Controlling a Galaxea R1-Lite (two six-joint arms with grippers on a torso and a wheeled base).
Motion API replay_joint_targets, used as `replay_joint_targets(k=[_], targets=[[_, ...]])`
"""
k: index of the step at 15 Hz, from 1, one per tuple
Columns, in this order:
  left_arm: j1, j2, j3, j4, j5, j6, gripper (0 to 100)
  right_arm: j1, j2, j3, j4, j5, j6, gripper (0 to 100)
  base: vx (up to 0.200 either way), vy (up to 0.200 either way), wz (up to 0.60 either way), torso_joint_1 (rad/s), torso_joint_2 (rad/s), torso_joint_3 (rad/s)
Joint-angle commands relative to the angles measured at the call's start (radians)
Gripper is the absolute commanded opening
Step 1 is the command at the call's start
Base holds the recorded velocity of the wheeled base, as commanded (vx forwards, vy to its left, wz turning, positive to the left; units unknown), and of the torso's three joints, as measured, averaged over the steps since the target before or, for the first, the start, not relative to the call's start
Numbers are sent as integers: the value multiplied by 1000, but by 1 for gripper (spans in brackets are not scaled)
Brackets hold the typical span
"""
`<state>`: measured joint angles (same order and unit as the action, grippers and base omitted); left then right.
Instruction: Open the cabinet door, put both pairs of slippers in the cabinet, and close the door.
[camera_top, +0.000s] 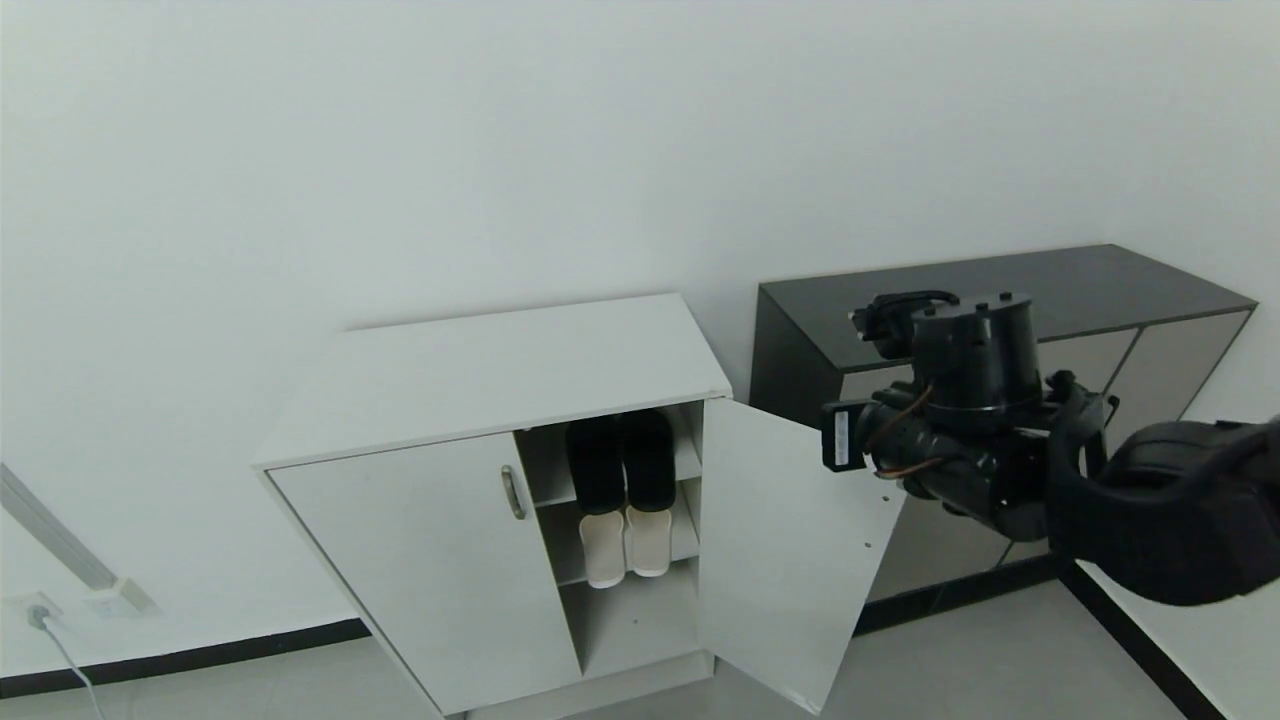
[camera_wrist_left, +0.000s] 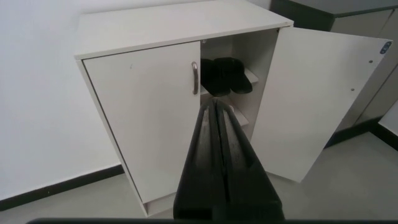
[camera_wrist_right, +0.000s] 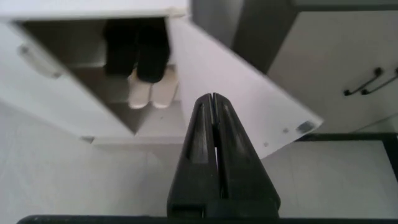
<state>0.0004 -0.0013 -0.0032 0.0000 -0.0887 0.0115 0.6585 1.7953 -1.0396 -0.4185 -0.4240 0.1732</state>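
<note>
While the cabinet door (camera_top: 790, 560) stands open, black slippers (camera_top: 620, 460) shelved above white slippers (camera_top: 625, 545); left gripper (camera_wrist_left: 214, 107), right gripper (camera_wrist_right: 213, 102) both closed, well apart from them; black pair's far ends lost in shadow

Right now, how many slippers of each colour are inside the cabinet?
Black slippers: 2
White slippers: 2
Total: 4
</note>
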Motion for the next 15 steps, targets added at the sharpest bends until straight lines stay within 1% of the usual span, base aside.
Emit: replay_joint_targets(k=[1, 6, 11, 15], targets=[[1, 1, 0, 0, 0, -1, 0, -82, 102, -94, 10, 33, 0, 0, 0, 0, 0, 0, 0, 0], [1, 1, 0, 0, 4, -1, 0, -178, 202, -163, 7, 103, 0, 0, 0, 0, 0, 0, 0, 0], [1, 1, 0, 0, 4, -1, 0, -226, 268, -180, 1, 125, 3, 0, 0, 0, 0, 0, 0, 0], [1, 1, 0, 0, 4, -1, 0, -246, 300, -188, -8, 133, 5, 0, 0, 0, 0, 0, 0, 0]])
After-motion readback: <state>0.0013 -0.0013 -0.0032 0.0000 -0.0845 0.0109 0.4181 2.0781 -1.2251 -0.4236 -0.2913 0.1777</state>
